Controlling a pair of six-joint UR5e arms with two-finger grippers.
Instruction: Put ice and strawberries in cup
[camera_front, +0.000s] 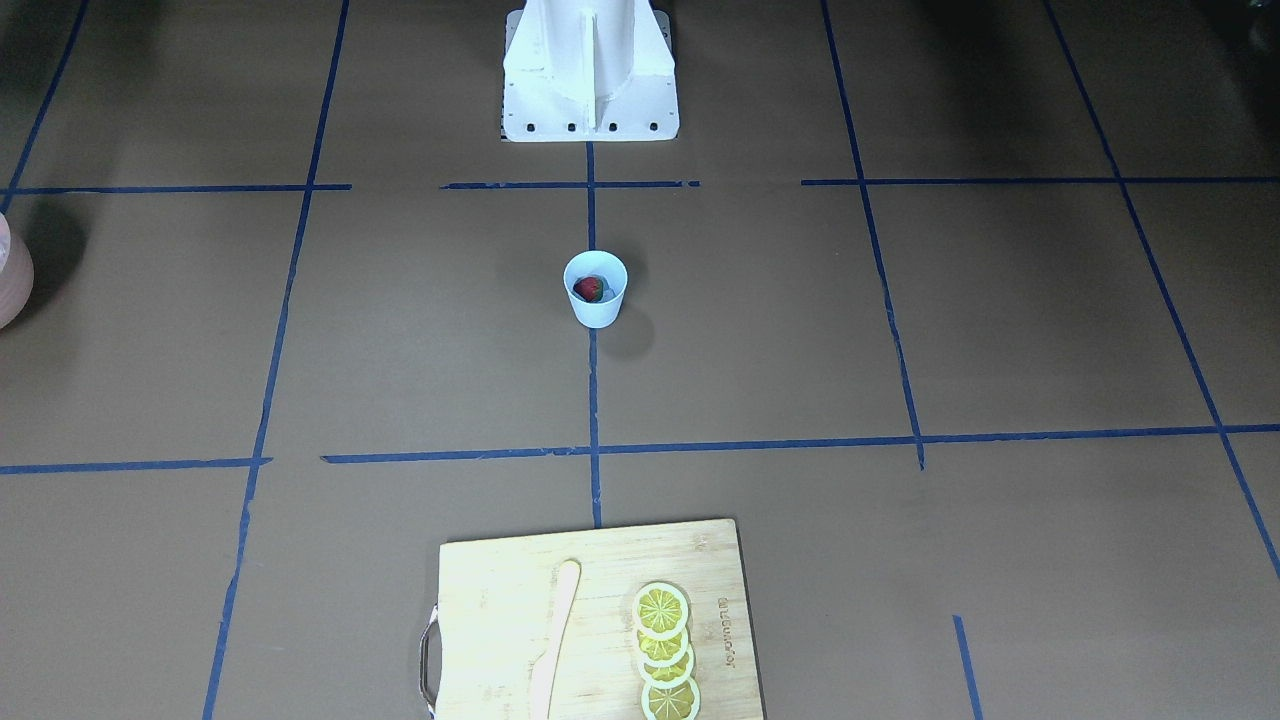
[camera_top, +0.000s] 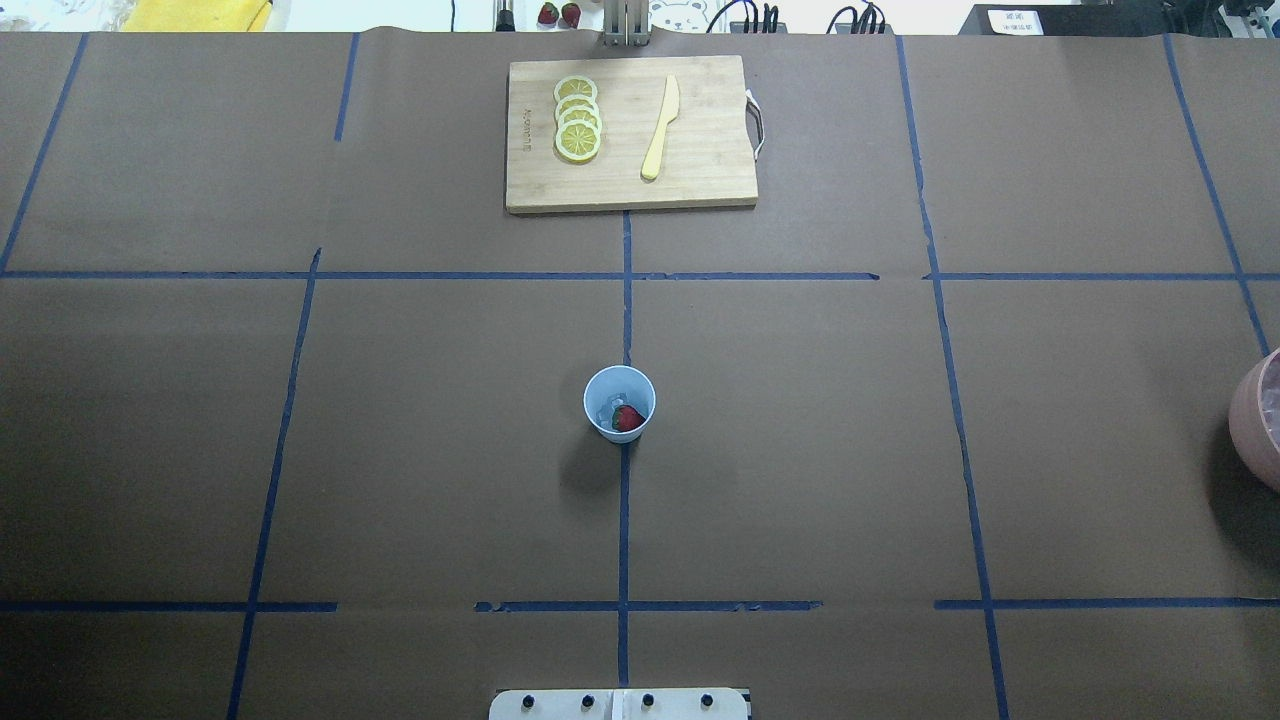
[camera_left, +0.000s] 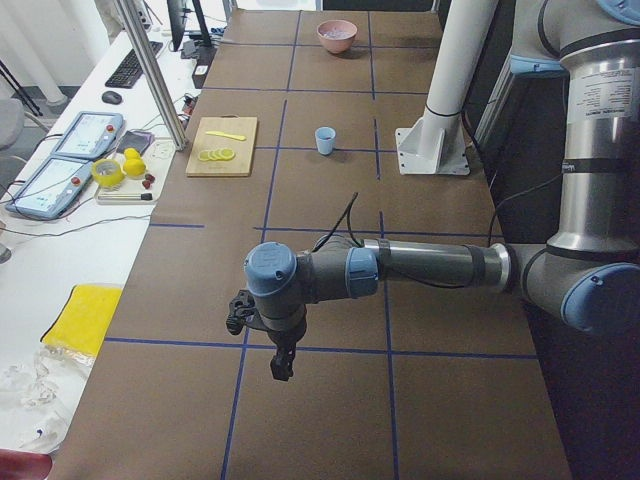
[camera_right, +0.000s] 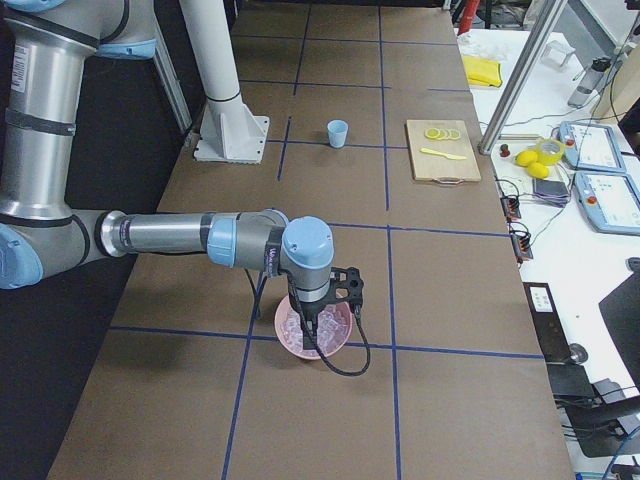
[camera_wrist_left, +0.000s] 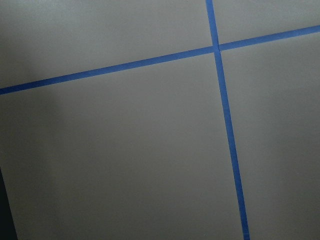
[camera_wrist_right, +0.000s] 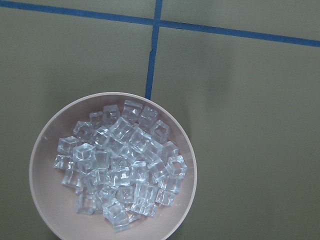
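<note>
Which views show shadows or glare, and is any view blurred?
Overhead exterior: the cup throws a soft shadow down and left. Right wrist view: sharp, with small glints on the ice in the pink bowl. Left wrist view: dim at the lower left corner.

The left hand (camera_left: 281, 362) hangs over the brown worktop (camera_left: 330, 420), its grip unreadable from here; well beyond, the blue cup (camera_left: 325, 140) stands upright near a wooden board (camera_left: 222, 146).

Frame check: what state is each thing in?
cup: upright
strawberry: inside cup
ice: heaped in pink bowl
lemon slices: overlapping row on cutting board
knife: flat on board
left gripper: jaws unclear, over table
right gripper: jaws unclear, above bowl
</note>
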